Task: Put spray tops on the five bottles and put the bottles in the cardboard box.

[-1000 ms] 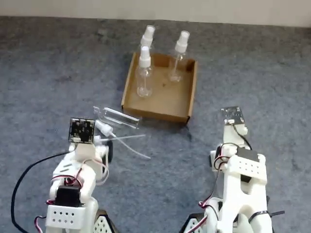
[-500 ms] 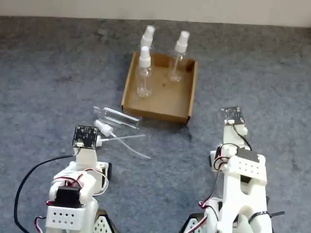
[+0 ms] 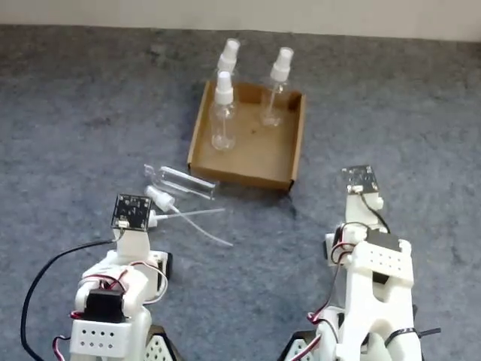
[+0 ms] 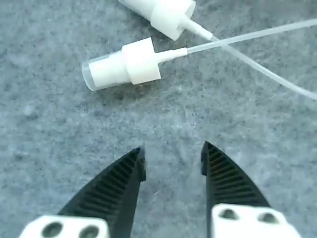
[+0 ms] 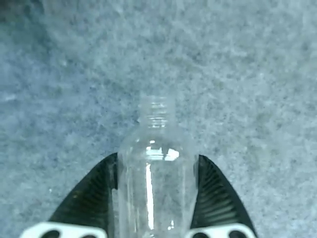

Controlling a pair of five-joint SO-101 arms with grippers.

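Bottles number five: two capped ones [image 3: 222,113] [image 3: 275,94] upright in the cardboard box [image 3: 240,179], a third capped one [image 3: 229,54] in its back left corner, an uncapped bottle [image 3: 186,183] lying outside, another bottle [image 5: 156,168] clamped by the right gripper [image 5: 157,159]; two loose spray tops [image 4: 124,64] [image 4: 161,12] face the left gripper [image 4: 173,148], jaws apart.

The left arm [image 3: 120,282] stands at about 7 o'clock on the table [image 3: 60,113], folded over its base with the wrist reaching toward 12 o'clock and the wrist camera board [image 3: 131,212] facing up at its tip. The left end effector [image 4: 172,154] points down at the table, its two black ribbed fingers [image 4: 121,181] parted, with bare table showing between the tips. The right arm [image 3: 373,271] stands at about 5 o'clock, likewise stretched toward 12 o'clock. The right end effector [image 5: 157,159] is closed around the body of a clear, uncapped bottle [image 5: 156,126], one black finger against each side, the neck sticking out past the fingertips.
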